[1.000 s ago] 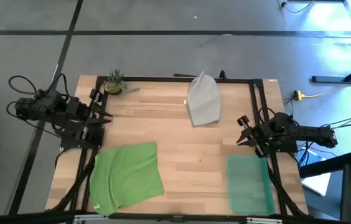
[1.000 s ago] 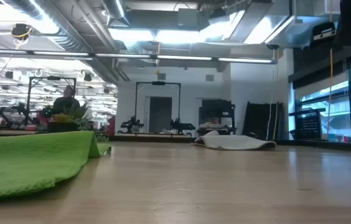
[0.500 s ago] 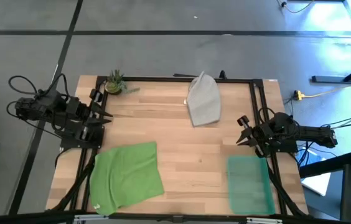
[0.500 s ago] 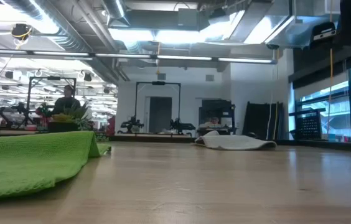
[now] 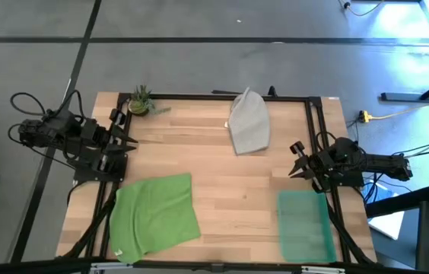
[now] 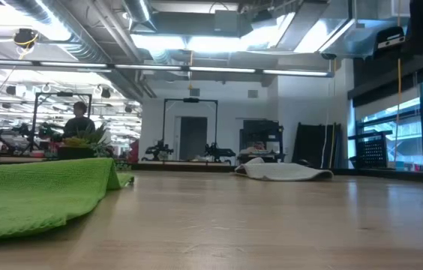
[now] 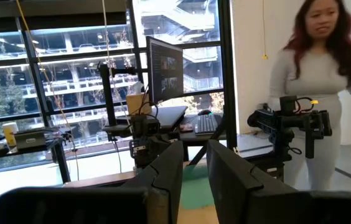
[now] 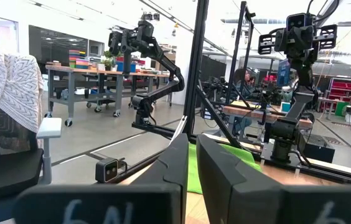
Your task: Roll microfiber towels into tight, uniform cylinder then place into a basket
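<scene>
Left gripper (image 5: 128, 141) parked at the table's (image 5: 222, 183) left edge, fingers a narrow gap apart, holding nothing; right gripper (image 5: 297, 159) at the right edge, fingers closed, also empty

Nearest the front edge: green towel (image 5: 156, 214) spread flat, front-left, one side rumpled and lifted; basket (image 5: 305, 224) front-right, empty, well apart from it

Farther back: grey towel (image 5: 248, 125) loosely folded near the rear rail, white tag showing; small potted plant (image 5: 139, 101) at the rear-left corner

Likely risks: pinching only the rumpled edge, giving a loose, uneven roll; dragging the cloth instead of rolling it; nudging the plant when reaching toward the rear; a roll too long or slack to sit inside the basket
</scene>
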